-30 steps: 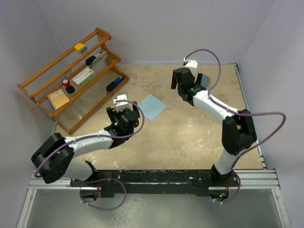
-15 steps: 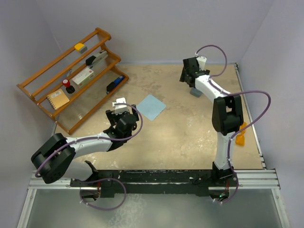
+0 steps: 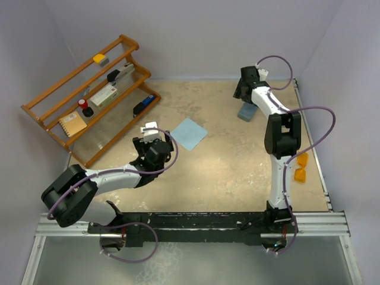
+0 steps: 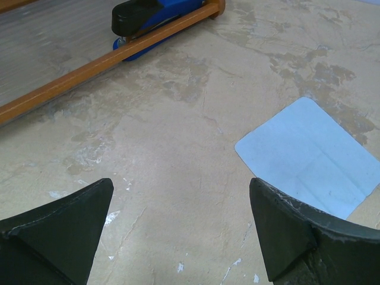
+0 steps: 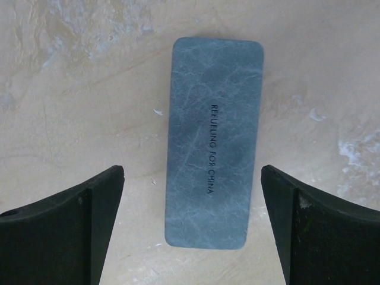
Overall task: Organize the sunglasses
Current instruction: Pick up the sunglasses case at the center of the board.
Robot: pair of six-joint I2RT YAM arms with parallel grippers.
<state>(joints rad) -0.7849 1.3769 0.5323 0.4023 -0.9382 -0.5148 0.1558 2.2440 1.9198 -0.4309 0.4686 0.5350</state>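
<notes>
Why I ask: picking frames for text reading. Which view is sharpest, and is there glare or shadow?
Right wrist: grey case lettering reads crisply, no glare. Left wrist: blue cloth sharp, light even. Top external: soft shadows, rack labels too small to read.

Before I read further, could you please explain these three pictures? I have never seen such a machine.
These are two robot arms bolted at the near edge of a table, each ending in a two-finger gripper. One picture looks down from above. The other two come from cameras on the wrists, so the dark shapes at the bottom are the fingers. The left gripper is open over bare table beside a blue cloth. The right gripper is open above a grey case. Orange sunglasses lie near the right arm. A wooden rack stands far left. Nothing is held.
</notes>
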